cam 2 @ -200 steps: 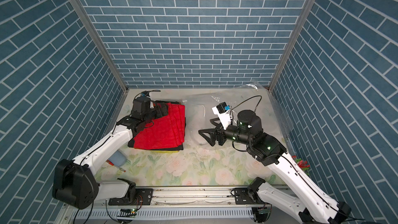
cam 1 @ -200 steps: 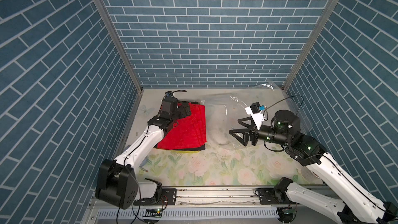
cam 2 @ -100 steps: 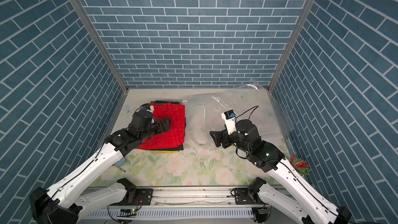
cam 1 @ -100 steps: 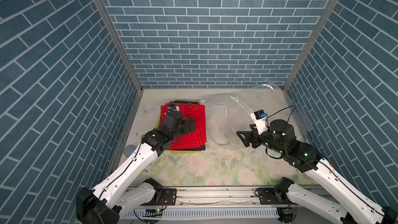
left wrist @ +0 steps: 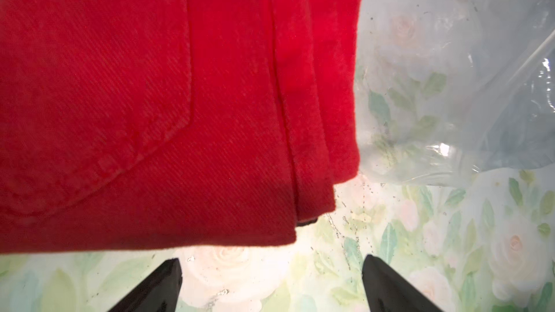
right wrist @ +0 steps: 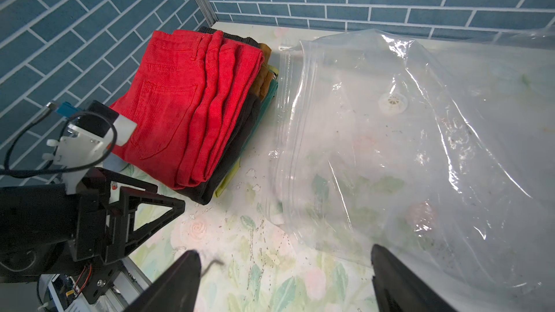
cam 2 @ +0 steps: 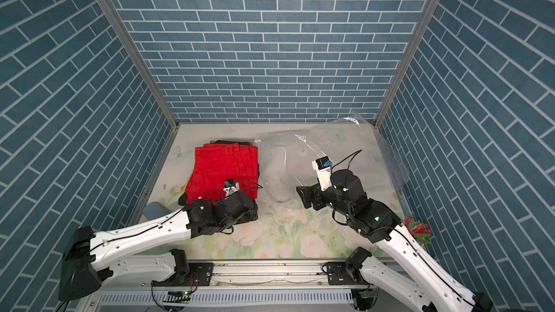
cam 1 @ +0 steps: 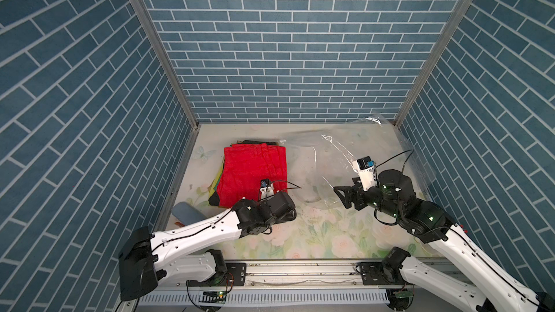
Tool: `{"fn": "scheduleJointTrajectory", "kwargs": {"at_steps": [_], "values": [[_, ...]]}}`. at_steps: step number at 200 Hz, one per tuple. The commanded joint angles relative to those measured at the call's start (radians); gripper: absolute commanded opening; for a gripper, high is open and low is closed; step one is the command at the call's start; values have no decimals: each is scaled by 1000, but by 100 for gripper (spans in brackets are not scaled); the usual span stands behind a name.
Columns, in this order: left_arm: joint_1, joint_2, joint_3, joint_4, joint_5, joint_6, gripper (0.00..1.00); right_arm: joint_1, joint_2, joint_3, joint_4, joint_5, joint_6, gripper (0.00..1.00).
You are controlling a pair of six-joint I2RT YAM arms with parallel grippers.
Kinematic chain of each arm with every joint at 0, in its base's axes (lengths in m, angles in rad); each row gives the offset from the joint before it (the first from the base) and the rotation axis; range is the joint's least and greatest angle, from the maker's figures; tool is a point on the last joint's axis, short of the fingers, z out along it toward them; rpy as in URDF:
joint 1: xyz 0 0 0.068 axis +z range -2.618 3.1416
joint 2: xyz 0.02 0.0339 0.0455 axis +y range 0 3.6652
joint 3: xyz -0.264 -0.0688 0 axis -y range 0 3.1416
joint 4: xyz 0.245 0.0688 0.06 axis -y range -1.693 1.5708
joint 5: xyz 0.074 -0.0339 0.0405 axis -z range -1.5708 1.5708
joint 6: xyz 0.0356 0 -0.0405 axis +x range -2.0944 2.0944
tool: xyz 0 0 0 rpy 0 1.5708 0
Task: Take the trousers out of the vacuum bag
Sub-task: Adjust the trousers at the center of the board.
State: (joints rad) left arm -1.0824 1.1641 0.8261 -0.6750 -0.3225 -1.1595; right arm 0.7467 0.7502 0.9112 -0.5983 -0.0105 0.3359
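Your left arm reaches in low from the front left corner of the desk [cam 1: 315, 235]. Its wrist bends down, and the left pincer [left wrist: 271, 268] sits just in front of the trousers [cam 1: 255, 172]. It is wide open, with only desk between its tips. It is near the red cloth but not touching it.

Your right arm comes in from the front right with its elbow bent. The right pincer [cam 1: 341, 196] points left, over the front edge of the bag [cam 1: 330, 151] – wide open too, holding nothing.

The trousers lie in a folded pile near the left edge, toward the back, with the red pair on top. They are outside the bag, just beside its zip edge.

The bag lies flat to the right of the pile and rides up the wall at the back right corner. A small grey-blue case [cam 1: 187, 213] sits at the left edge, just beside your left arm.

The front middle of the desk, between the arms, is open room.
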Motion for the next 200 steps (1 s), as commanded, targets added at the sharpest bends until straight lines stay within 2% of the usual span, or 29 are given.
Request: {"fn": "scheduleJointTrajectory", "kwargs": {"at_steps": [1,26,71,94,121,200], "values": [[-1,-2,-54,1,-46,-56,99,-2,-23,-11,-18,18,26,91],[67,12,-108,-10,-64,-35,99,-3,-27,-18,-21,21,26,91],[289,-52,-194,117,2,155,95,-3,-25,-34,-2,20,31,91],[411,-43,-172,146,6,261,95,-2,-25,-58,28,18,35,91],[528,3,-157,232,61,367,95,-3,-19,-89,68,37,37,91],[721,163,-28,406,136,521,96,-4,-10,-194,223,149,-4,91]]}}
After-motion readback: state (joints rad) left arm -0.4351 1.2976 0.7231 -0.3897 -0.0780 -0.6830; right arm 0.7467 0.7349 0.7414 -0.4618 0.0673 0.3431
